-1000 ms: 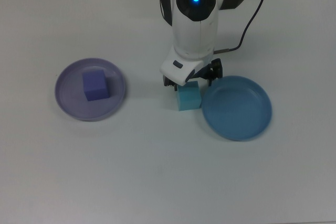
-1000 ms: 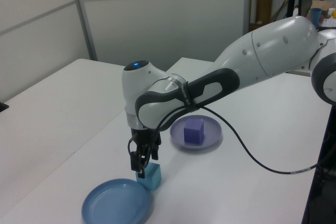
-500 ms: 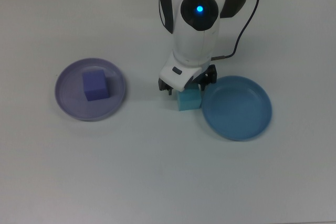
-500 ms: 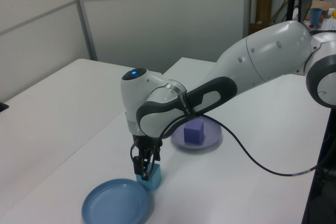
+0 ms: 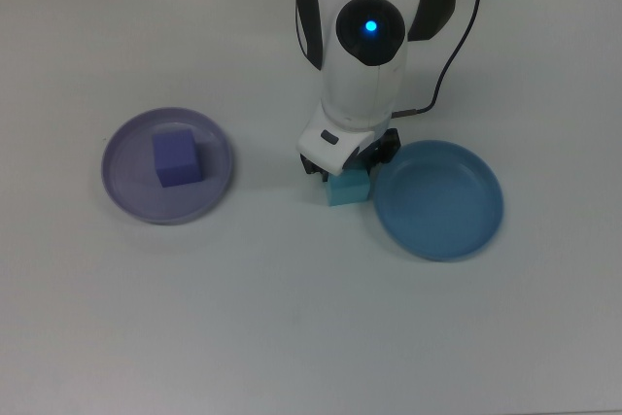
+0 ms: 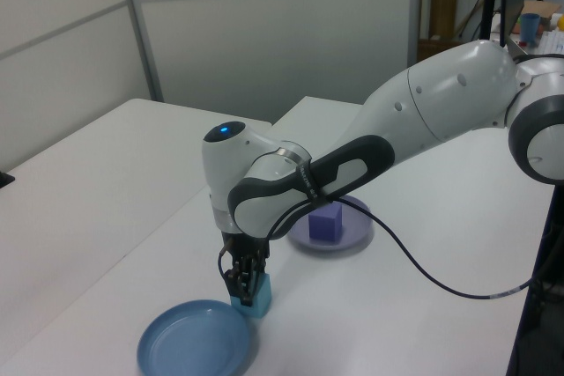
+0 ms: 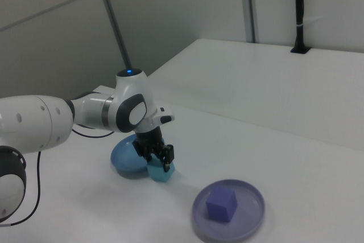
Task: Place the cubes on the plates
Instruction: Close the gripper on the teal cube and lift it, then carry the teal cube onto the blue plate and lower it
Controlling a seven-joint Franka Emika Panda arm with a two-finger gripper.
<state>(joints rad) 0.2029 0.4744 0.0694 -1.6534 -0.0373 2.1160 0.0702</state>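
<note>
Your Panda arm's gripper (image 5: 347,164) stands low over the light turquoise cube (image 5: 349,188) on the white table (image 5: 292,318), its dark fingers (image 7: 168,157) straddling the cube's sides; whether they actually press on the foam you cannot tell from any of the three views. Take that turquoise cube as your landmark: it sits on the bare tabletop, just beside the rim of the medium blue plate (image 5: 439,199), which lies to the top view's right of it. Well apart from the cube, toward the top view's left, the lavender plate (image 5: 167,164) carries the purple-blue cube (image 5: 176,156) resting flat near its middle. A black cable (image 6: 423,269) loops off the arm behind the cube.
</note>
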